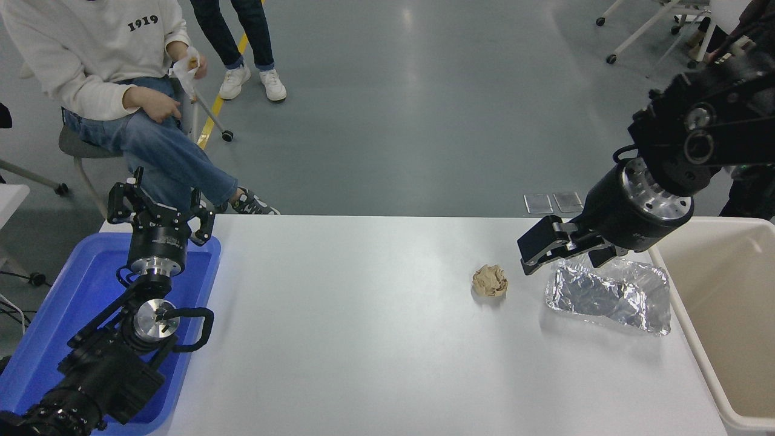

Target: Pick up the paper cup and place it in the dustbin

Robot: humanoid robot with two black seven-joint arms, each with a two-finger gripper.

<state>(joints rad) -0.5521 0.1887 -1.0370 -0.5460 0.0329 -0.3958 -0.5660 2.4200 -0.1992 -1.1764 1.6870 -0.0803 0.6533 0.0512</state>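
No paper cup shows on the table [363, 339]; the dustbin [678, 284] stands at the right edge, its visible part bare. My right gripper [548, 254], empty and fully open, hangs above the foil tray [611, 297], near the paper ball [490, 280]. I should locate the cup before descending; my left gripper [158, 209] sits parked, open, over the blue tray [54, 315].

The right gripper [545, 251] hangs empty, fingers apart, above the white table [363, 339] near its far right edge, between a crumpled tan paper ball [490, 280] and a silver foil tray [608, 297]. The beige dustbin [696, 339] stands off the table's right edge. The left gripper [160, 209] rests over a blue tray [54, 327] at the left edge.
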